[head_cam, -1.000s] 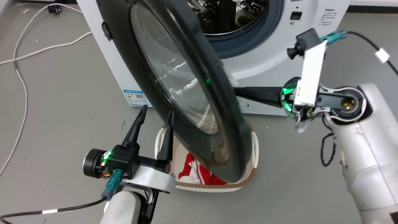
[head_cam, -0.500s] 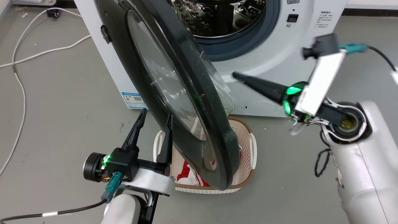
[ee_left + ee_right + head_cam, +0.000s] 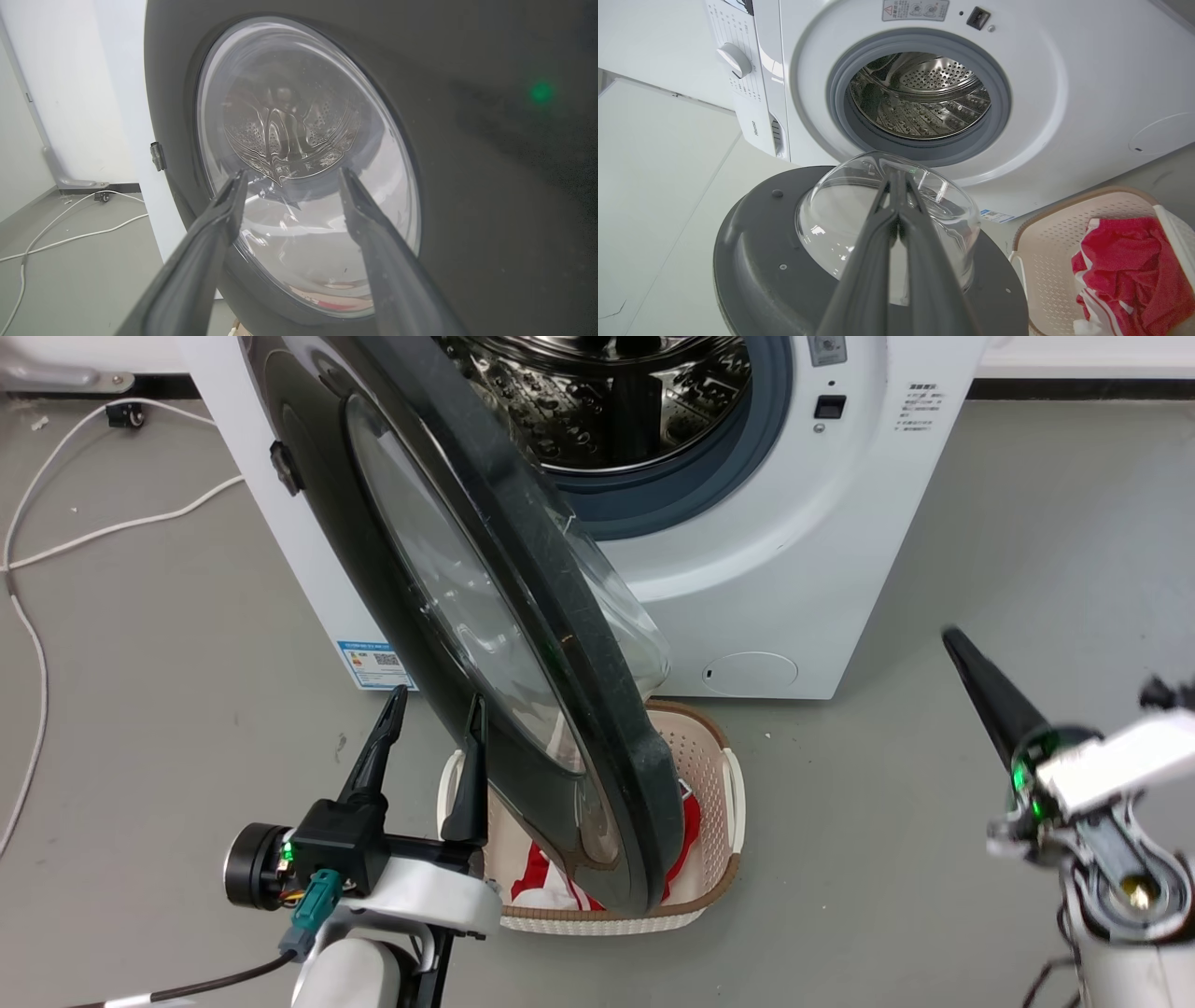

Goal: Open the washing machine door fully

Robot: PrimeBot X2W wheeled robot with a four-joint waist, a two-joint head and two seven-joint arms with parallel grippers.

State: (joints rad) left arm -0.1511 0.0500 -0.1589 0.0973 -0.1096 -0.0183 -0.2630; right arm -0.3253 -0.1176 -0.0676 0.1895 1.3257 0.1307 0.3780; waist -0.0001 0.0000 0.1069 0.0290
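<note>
Both are empty: our left jaws spread, seemingly to nudge the large round glossy black washing machine door wider; right jaws clenched, well clear.

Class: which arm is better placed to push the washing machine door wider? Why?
Probably right: the right end effector, shut, points at the inner side of the washing machine door; the left end effector faces its outside.

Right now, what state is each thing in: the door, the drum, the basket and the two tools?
washing machine door: open, swung well outward.
drum: uncovered, nothing visible inside.
basket: below the door, holding a red and white cloth.
left tool: open, empty, by the door's outer face.
right tool: shut, empty, clear of the door.
</note>
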